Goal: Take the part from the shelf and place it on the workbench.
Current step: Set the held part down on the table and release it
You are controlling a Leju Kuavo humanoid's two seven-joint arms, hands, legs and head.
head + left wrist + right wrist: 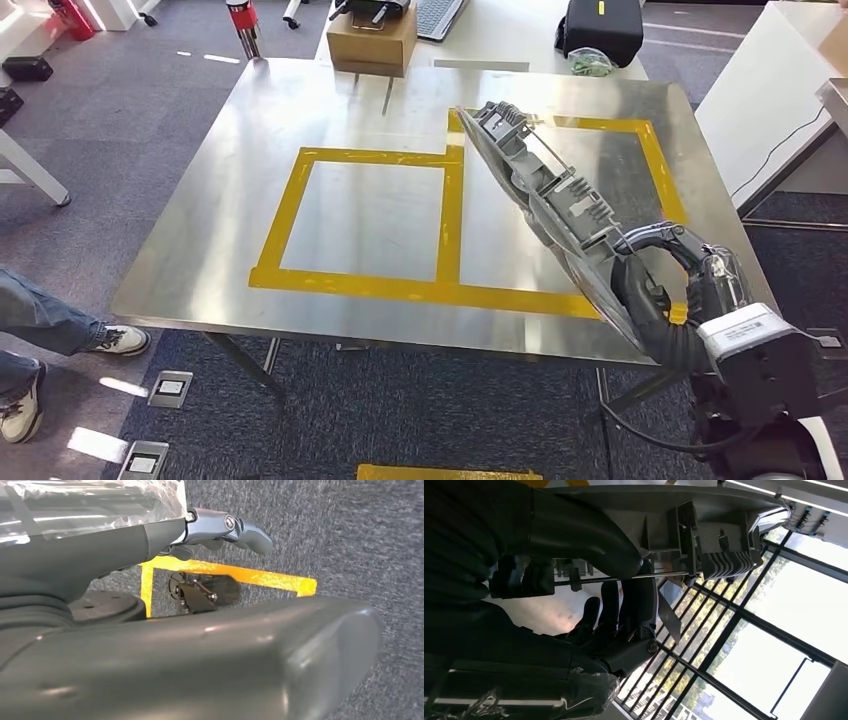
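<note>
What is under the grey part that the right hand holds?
Under the grey part, held by the right hand, lie the steel workbench and its yellow tape. The surface directly behind the part is covered.

part (530, 180) grey | workbench (200, 250) silver, yellow tape (450, 215) outlines | cardboard box (372, 42) brown | carpet (130, 110) grey

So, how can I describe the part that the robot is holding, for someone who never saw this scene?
Find the steel workbench marked with yellow tape. Above its right side, the right robot hand holds a long grey plastic part, tilted. Unlike the cardboard box behind the workbench, it is curved and ribbed with clips.
</note>
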